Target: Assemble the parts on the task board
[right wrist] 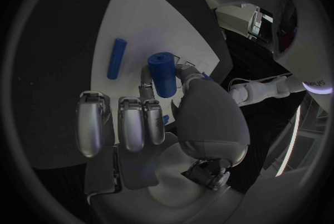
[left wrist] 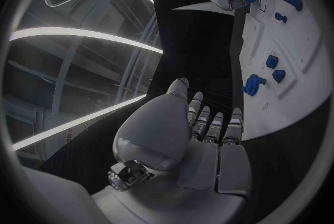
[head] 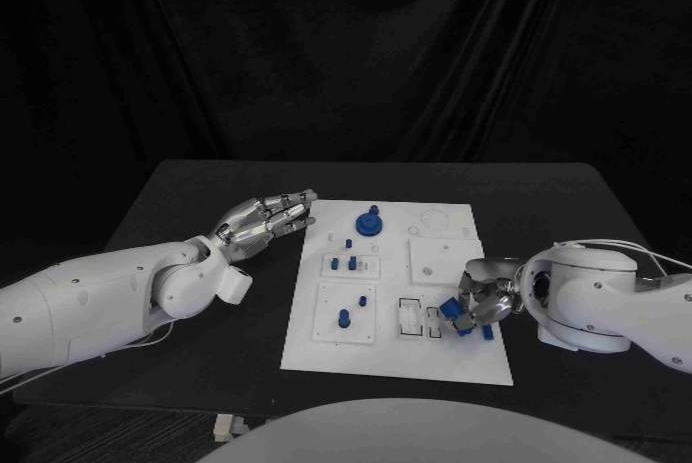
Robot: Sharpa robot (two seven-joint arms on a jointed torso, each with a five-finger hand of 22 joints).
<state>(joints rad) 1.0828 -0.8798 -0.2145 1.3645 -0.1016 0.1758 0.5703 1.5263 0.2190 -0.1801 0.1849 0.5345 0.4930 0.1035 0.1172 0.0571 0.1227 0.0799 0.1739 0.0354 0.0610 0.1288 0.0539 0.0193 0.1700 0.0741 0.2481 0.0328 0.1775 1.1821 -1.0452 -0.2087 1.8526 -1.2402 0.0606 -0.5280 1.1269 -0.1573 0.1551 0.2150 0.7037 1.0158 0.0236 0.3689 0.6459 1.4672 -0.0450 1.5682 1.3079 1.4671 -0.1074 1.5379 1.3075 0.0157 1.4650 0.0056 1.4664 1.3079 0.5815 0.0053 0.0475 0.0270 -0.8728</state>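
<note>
The bench (head: pixel 188 198) carries the board (head: pixel 397 358) at its middle, the two arms reaching in from either side.

The left robot hand (head: pixel 267 221) hovers just off the board's far left corner, fingers straight and lying close together, holding nothing. The right robot hand (head: pixel 480 305) sits over the board's right edge, near the front, and pinches a blue peg (right wrist: pixel 163 73) between thumb and a finger, the peg held roughly level in its grip while the other fingers hang loose. A second blue peg (right wrist: pixel 116 58) lies flat on the board just beside it.

Progress looks partial. A blue knob (head: pixel 371 222) stands at the board's far edge, and several small blue pieces (head: pixel 343 318) appear seated in the left-hand plates. The clear holder (head: pixel 413 318) near the right robot hand seems yet to be filled, and the square plate (head: pixel 440 258) behind it looks bare, so I judge the held peg and the lying one are still to be placed.

Which socket the held peg belongs to is hard to make out, and the robot hand covers the board beneath it. Whether the seated pieces are fully home cannot be told.
</note>
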